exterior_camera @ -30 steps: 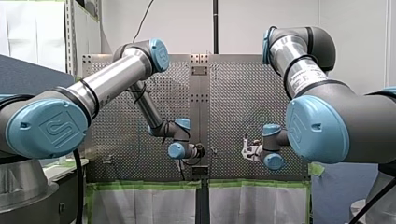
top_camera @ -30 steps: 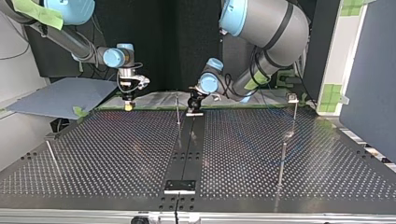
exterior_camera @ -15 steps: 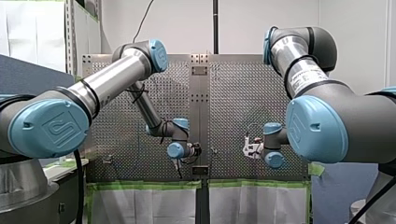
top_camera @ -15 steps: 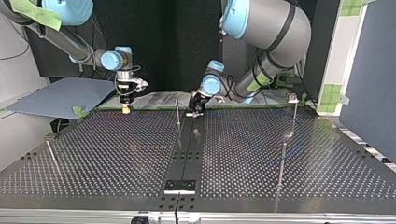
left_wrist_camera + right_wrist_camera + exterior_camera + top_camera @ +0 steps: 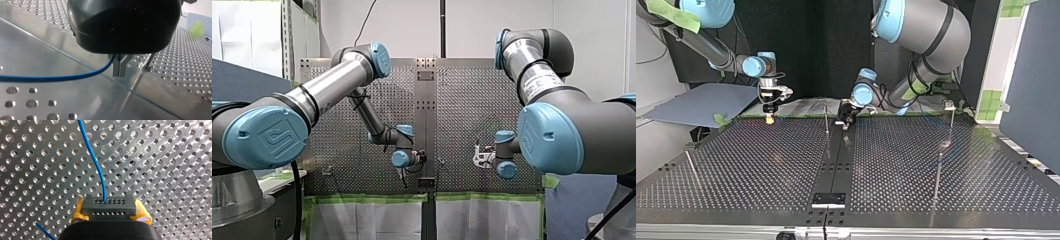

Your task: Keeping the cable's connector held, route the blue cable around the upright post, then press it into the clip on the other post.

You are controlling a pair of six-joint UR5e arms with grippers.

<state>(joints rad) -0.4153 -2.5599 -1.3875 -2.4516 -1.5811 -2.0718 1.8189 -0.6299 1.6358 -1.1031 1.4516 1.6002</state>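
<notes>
In the right wrist view my right gripper point(image 5: 110, 214) has its yellow pads point(image 5: 78, 208) shut on a dark grey connector point(image 5: 109, 205). The blue cable point(image 5: 96, 162) leaves the connector and runs ahead over the perforated plate. My left gripper point(image 5: 119, 74) has its metal fingers pressed together, and the blue cable point(image 5: 62, 78) enters near their root and trails off to one side. A thin upright post point(image 5: 147, 64) stands just beyond the fingers. In the top view my left gripper point(image 5: 847, 122) is beside the middle post point(image 5: 826, 117), and my right gripper point(image 5: 769, 118) hangs further left.
A post with a clip on top point(image 5: 950, 106) stands at the top view's right, with another post point(image 5: 937, 172) nearer the camera. A thin rod point(image 5: 692, 169) leans at the left. A dark centre strip point(image 5: 836, 165) runs across the perforated table point(image 5: 761, 165).
In the top view my right gripper has drifted slightly left with the connector. My left gripper has shifted a little to the right, towards the camera.
</notes>
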